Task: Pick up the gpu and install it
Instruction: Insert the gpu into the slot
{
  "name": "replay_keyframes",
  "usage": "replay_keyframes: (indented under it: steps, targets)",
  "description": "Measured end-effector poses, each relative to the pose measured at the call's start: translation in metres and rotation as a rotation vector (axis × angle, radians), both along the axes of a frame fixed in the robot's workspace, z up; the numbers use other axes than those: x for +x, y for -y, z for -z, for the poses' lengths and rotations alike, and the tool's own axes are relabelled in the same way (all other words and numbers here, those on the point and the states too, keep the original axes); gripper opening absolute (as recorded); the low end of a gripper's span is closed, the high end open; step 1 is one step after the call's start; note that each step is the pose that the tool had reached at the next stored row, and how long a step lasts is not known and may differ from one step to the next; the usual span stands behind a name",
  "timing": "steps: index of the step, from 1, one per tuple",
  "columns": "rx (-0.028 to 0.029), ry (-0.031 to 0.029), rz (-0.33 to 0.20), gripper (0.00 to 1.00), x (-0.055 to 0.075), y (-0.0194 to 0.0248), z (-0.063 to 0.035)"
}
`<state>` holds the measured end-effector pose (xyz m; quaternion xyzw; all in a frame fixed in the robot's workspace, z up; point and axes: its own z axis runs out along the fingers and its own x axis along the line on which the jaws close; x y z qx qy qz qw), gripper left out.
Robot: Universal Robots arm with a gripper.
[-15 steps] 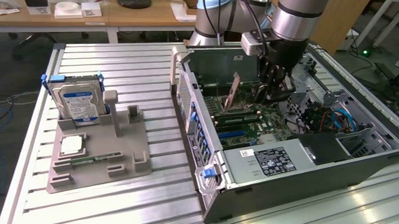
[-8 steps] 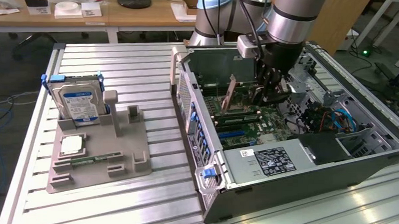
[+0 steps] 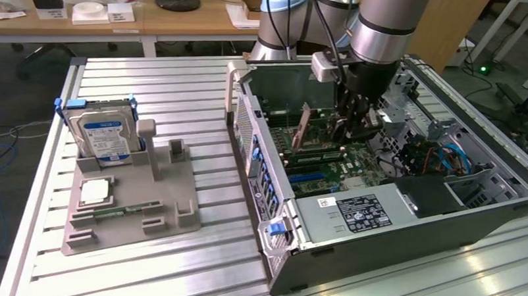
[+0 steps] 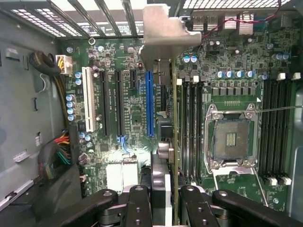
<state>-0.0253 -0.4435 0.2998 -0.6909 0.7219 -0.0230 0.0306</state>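
Jaws clenched on gpu (image 4: 163, 38) edge, card upright over motherboard (image 4: 133, 113) slots; seemed light, stiff, fragile, best held by edges.

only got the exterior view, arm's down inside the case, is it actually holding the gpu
Observer: Yes. In the wrist view the gripper is shut on the gpu, which is seen edge-on, with its metal bracket at the end away from the gripper.
Operator: is it lined up with a slot
Observer: Its edge runs parallel to the blue slot, between that slot and the memory slots. I cannot tell whether it is seated.
Operator: anything plugged into those card slots
Observer: No. The blue slot, the black slots and the white slot are all bare.
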Motion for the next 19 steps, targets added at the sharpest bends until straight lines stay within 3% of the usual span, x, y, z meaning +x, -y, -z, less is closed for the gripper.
replay_keyframes:
  steps: [6, 11, 12, 14, 19]
  targets:
    - [0.0007, 0.0003, 0.0, 0.28, -0.005, 0.0, 0.0025]
    - [-0.0009, 0.0002, 0.008, 0.28, -0.006, 0.0, 0.0107]
    - [-0.0009, -0.0021, 0.008, 0.28, -0.015, 0.0004, 0.021]
    - [-0.001, -0.0028, 0.008, 0.28, -0.024, 0.0019, 0.0291]
    - [-0.0009, -0.0028, 0.0, 0.28, -0.026, 0.0091, 0.032]
